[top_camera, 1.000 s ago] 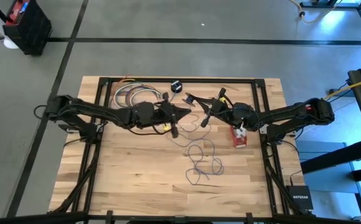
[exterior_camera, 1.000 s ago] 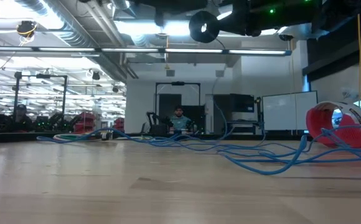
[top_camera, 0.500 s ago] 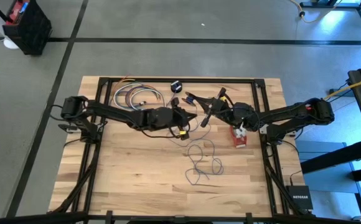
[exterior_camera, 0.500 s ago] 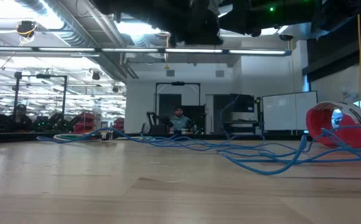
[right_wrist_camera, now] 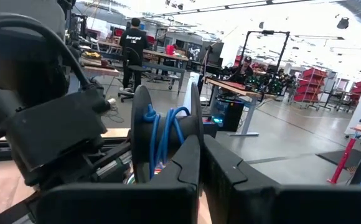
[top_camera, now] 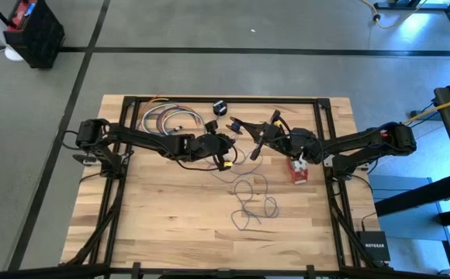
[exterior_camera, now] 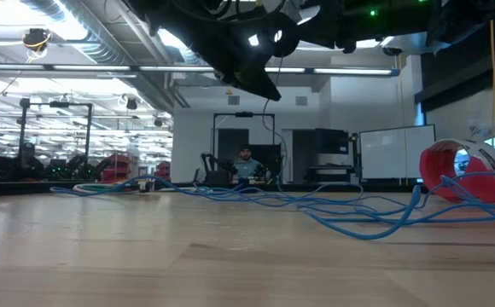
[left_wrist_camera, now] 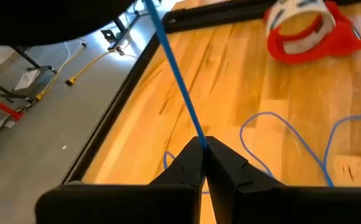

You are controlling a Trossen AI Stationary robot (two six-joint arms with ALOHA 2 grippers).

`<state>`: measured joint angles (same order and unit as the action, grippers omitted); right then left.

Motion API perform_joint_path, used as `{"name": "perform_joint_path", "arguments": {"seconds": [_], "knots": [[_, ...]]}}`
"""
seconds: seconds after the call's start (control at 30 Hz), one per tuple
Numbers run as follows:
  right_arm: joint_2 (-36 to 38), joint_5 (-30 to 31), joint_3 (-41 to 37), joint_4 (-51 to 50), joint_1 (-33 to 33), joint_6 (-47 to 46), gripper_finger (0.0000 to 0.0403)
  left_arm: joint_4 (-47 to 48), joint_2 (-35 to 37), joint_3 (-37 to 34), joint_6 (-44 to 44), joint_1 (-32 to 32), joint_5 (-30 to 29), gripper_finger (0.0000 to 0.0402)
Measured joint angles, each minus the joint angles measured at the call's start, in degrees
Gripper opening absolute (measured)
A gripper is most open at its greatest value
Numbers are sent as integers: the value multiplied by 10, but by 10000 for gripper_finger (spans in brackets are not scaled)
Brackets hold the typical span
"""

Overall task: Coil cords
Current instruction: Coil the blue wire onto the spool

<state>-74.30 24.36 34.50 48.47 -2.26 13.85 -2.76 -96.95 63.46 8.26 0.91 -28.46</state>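
The thin bluish cord (top_camera: 250,200) lies in loose loops on the wooden table, and one strand (left_wrist_camera: 179,87) rises from my left gripper toward the black round puck (right_wrist_camera: 162,134). Some turns of blue cord are wound on the puck. My left gripper (top_camera: 226,149) is shut on the cord above the table's middle. My right gripper (top_camera: 261,141) faces it from the right and is shut on the puck. Both grippers show at the top of the low view, where the puck (exterior_camera: 282,36) is lifted high. The red-and-white tape dispenser lies on the table under the right arm. My left gripper pinches the cord's single strand (left_wrist_camera: 199,138) between its two fingertips. The strand runs straight and taut from the tips up toward the puck. Behind the tips the cord drops slack to the loops on the table. My right gripper pinches the puck's near rim (right_wrist_camera: 192,140) between its two fingers, coming level from the table's right side. The puck stands on edge, lifted clear of the table, with the blue turns (right_wrist_camera: 159,140) wound around its middle.
Coiled grey and coloured cables (top_camera: 167,120) lie at the far left of the table. A small black object (top_camera: 219,107) sits by the far edge. The near half of the table (top_camera: 171,225) is bare wood but for loops of the cord. People stand in the room beyond.
My left arm has come down, carrying the gripper lower toward the table. In the low view it has come in front of the puck. The right gripper has kept the puck still.
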Motion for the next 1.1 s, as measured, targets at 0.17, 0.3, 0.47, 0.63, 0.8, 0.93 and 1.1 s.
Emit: {"name": "perform_joint_path", "arguments": {"seconds": [0.17, 0.3, 0.47, 0.63, 0.8, 0.93, 1.1], "knots": [[0, 0, 0, -2, 0, 0, 12, 22, 1, 0, 16, 0, -31, 7], [0, 0, 0, 5, 0, -2, 12, 29, 1, 0, 9, 0, -31, 13], [2, 0, 2, 14, 0, -2, 12, 58, -2, -3, 9, -5, -31, 66], [2, 1, 2, 10, 0, -2, 12, 95, 18, -3, 8, -11, -31, 132], [2, 1, 1, 9, 0, -2, 12, 134, 66, -4, -7, -25, -23, 155], [2, 1, 1, 8, 0, -1, 12, 45, 78, -48, 19, -11, 74, 155], [1, 1, 1, 10, 0, -1, 12, -114, 52, -99, 55, 22, 109, 155]]}}
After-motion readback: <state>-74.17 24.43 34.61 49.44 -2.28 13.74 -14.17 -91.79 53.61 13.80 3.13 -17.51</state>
